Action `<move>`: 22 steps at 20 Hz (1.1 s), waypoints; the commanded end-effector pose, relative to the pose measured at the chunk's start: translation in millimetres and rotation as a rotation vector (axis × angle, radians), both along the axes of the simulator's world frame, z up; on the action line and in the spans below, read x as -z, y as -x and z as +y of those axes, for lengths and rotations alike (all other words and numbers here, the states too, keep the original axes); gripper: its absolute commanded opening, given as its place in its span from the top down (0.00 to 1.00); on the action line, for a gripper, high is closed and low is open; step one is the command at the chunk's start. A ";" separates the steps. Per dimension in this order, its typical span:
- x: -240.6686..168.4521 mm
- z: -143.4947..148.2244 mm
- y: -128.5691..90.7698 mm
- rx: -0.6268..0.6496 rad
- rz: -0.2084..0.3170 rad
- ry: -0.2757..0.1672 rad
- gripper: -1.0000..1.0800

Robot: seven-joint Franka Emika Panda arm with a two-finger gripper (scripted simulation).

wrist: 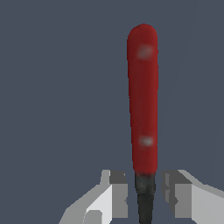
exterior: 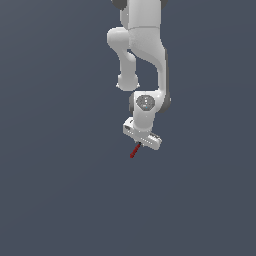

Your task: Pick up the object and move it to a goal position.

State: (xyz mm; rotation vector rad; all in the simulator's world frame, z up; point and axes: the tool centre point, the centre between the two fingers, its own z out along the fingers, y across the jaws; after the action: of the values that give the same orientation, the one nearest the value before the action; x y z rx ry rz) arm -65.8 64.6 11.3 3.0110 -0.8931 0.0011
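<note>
The object [exterior: 134, 151] is a thin red stick with a short black end, jutting down and toward the exterior view's left from under the white gripper [exterior: 142, 143]. The arm hangs tilted over the plain grey floor [exterior: 60, 190]. In the wrist view the object [wrist: 142, 96] fills the middle of the picture, its red length running away from the fingers. Its black end sits between the two grey fingertips of the gripper [wrist: 145, 199], which stand close on either side and hold it.
Only the flat dark grey floor [wrist: 57, 87] surrounds the arm. The white arm links [exterior: 142, 45] rise to the top of the exterior view. No goal marker shows.
</note>
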 end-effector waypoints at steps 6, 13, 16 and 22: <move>-23.3 4.1 1.0 0.000 -0.001 0.000 1.00; -72.2 12.9 3.7 0.000 -0.001 -0.001 1.00; -100.7 18.1 5.1 -0.001 0.000 -0.001 1.00; -167.1 29.4 8.0 -0.001 0.000 0.000 1.00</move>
State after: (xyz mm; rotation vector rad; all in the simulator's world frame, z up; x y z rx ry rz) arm -72.6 91.4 161.0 3.0122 -0.8909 0.0015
